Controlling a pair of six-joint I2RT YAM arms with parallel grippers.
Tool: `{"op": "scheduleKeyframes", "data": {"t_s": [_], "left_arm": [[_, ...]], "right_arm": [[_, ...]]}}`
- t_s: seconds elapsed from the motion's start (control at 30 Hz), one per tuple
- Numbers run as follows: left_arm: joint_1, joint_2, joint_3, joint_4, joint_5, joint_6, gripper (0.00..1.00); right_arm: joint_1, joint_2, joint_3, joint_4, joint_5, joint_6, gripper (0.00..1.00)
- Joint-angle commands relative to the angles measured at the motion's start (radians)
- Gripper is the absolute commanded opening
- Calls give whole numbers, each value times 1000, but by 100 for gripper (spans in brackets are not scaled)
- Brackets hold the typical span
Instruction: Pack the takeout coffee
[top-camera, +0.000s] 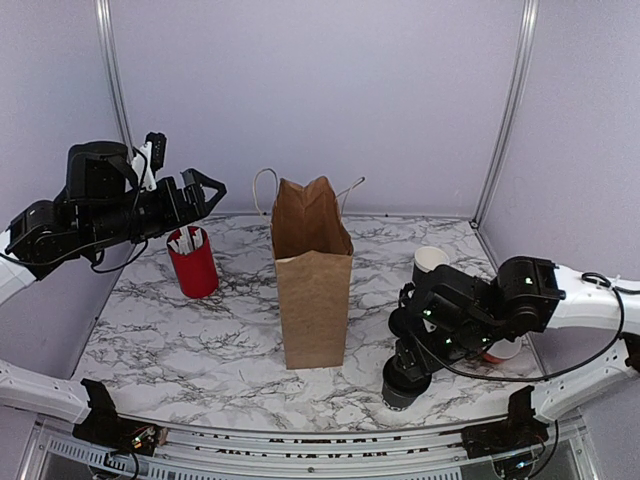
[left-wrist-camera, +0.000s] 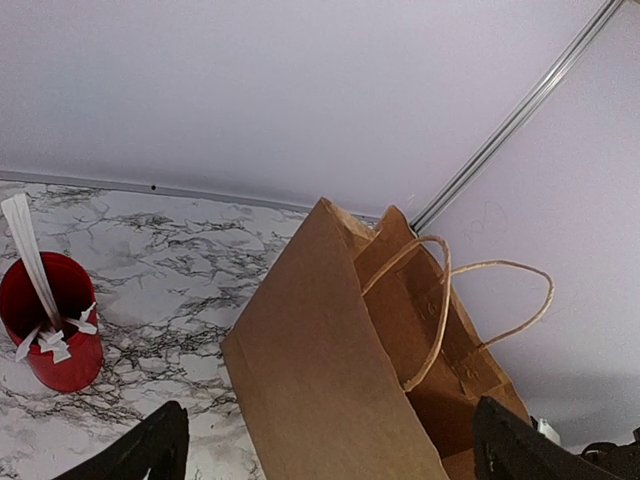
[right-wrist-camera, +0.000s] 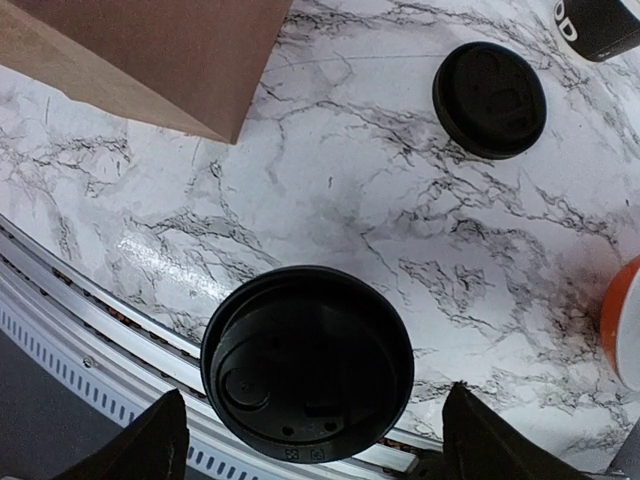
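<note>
The right gripper (right-wrist-camera: 315, 435) is released, the takeout coffee (right-wrist-camera: 307, 365) between its jaws (left gripper (left-wrist-camera: 330, 445) released too, paper bag (left-wrist-camera: 320, 360) ahead).

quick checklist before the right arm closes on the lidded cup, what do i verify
1. Lid on the takeout coffee: ok.
2. Cup centred between the fingers of the right gripper: ok.
3. Jaws wide enough, gaps either side: ok.
4. Is the paper bag upright, mouth open: ok.
5. Bag top free of the left gripper: ok.
6. Cup's footing near the edge of the table: cannot tell.
</note>
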Motion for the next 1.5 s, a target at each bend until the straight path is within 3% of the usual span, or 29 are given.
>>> {"op": "scheduleKeyframes", "data": {"t_s": [0.0,0.43,1.17,1.47], "left_arm": [[9,-26,-19,-16,11,-13,99],[14,-24,-34,-17,21,-17,99],[18,-12,-49,-11,44,-30,99],[20,-10,-47,-5,57,-27,99]], "right_arm": [[16,30,14,13,11,-19,83],[52,122,46,-48,41,13,79],[58,146,-3,5,8,15,79],[57,135,-31,28,-7,27,75]]}}
